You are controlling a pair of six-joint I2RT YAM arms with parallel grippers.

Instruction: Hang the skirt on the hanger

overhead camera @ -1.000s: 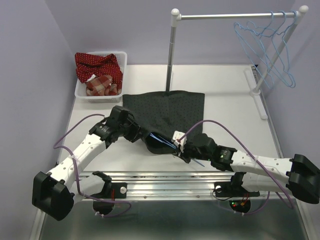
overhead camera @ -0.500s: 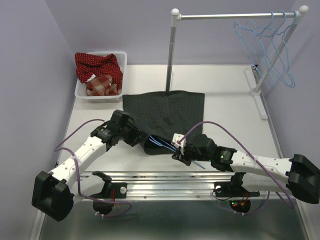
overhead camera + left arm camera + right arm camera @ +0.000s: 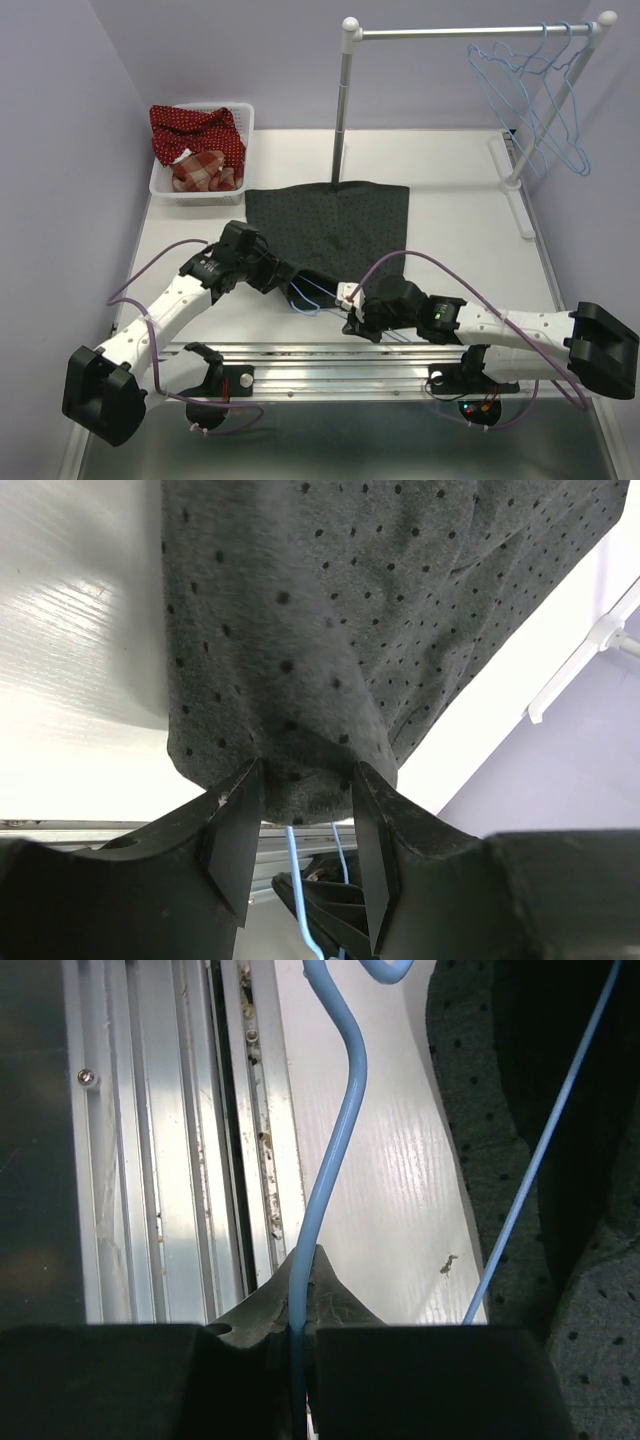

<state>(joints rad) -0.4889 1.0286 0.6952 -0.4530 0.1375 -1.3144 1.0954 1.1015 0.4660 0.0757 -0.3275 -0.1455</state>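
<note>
the dotted grey skirt (image 3: 330,630) lies on the white table (image 3: 80,630), its hem bunched between the left gripper (image 3: 305,780) fingers, blue hanger (image 3: 296,880) wire below

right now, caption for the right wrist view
Right gripper pinching the light-blue hanger wire, dotted skirt alongside on the table.

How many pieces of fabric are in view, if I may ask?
3: the skirt on the table, the red dotted garment and the plaid cloth in the white basket; more may lie hidden beneath.
</note>
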